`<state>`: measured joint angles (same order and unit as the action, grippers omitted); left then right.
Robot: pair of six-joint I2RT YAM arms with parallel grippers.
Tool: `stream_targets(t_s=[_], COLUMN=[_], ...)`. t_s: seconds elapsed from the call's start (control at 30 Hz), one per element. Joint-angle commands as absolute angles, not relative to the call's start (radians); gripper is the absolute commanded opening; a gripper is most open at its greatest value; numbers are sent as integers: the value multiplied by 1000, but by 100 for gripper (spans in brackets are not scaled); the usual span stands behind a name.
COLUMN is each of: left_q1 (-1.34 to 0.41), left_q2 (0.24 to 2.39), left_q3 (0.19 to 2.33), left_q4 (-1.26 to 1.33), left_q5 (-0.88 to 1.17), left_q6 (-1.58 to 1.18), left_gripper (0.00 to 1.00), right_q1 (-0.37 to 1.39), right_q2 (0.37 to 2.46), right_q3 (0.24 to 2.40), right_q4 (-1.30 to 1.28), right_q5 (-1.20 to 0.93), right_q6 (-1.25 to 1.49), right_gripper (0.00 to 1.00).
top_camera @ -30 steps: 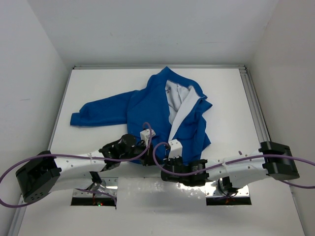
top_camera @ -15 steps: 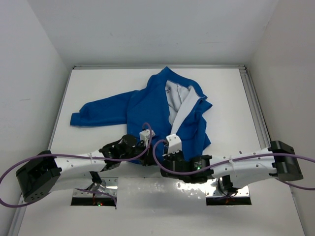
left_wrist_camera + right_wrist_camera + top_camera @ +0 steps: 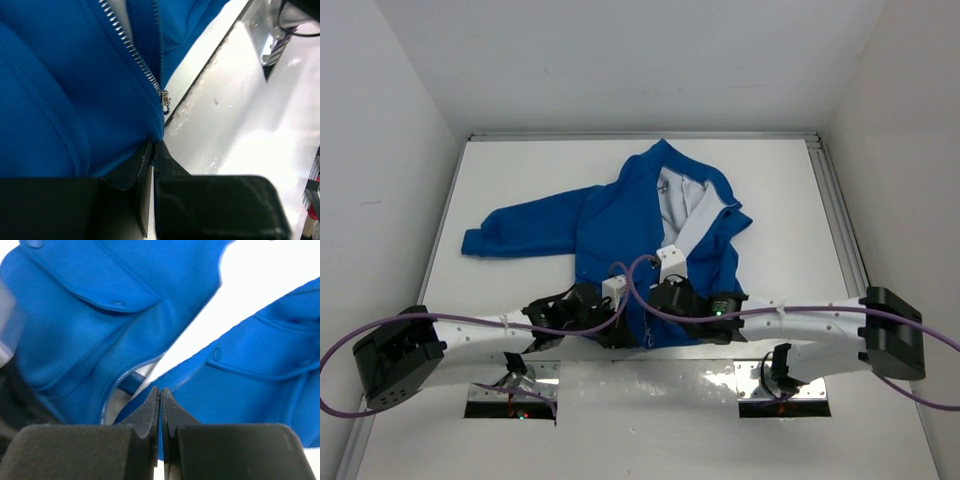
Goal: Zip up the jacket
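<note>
we see the jacket (image 3: pixel 620 215) lying flat on the white counter (image 3: pixel 520 165), about the middle of it, with the collar (image 3: pixel 665 155) toward the far edge and one sleeve (image 3: pixel 515 232) stretched out to the left. the front is parted in its upper part, where the pale lining (image 3: pixel 682 200) shows as a narrow wedge. both arms reach in over the near hem, the left arm (image 3: pixel 480 335) from the left and the right arm (image 3: pixel 800 322) from the right, and their wrists sit just beside each other over the lower front of the jacket. in the left wrist view the left jaws are closed tight on a fold of blue cloth at the hem, with no gap between the fingers (image 3: pixel 131 167). just beyond them the zipper teeth (image 3: pixel 131 47) run up and away, and a small metal piece (image 3: pixel 165 100) sits at their lower end, close to bare counter. in the right wrist view the right jaws are likewise pressed together, with nothing caught between them. beyond them two blue panels lie apart with a white wedge between, and a pocket flap (image 3: pixel 85 282) lies on the left panel.
</note>
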<state>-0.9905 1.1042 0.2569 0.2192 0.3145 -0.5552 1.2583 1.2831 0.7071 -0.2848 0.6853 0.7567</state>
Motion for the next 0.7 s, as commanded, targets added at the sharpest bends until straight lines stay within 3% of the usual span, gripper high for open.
stream_targets(t_s=[0.0,0.03,0.2,0.27,0.3,0.33,0.37,0.47,0.57,0.6,0.67], left_q1=[-1008,-1008,-1006,-1008,-1008,-1008,-1008,-1008,-1008,-1008,-1008], left_q2=[1095,1095,1092,1086,1086,1088,1086,1077,1065,1062,1051], left_q3=[241,238,236,232,230,230,235,232,229,230,224], left_q4=[206,233,267,273,268,264,250,224,204,196,178], left_q5=[334,333,325,315,304,292,276,244,216,213,187], left_q6=[-566,-569,-601,-606,-607,-609,-617,-627,-643,-644,-650], left_gripper=[0,0,0,0,0,0,0,0,0,0,0], right_q1=[1259,1259,1259,1259,1259,1259,1259,1255,1241,1235,1201], right_q2=[1180,1148,961,945,937,936,940,974,1031,1048,1061], right_q3=[646,625,408,313,287,260,194,130,138,135,121], right_q4=[-215,-198,27,122,200,251,369,504,531,550,613], right_q5=[617,598,317,255,235,201,183,164,146,138,60], right_q6=[750,770,851,861,854,850,836,764,721,703,680], right_gripper=[0,0,35,41,40,32,14,0,3,12,20])
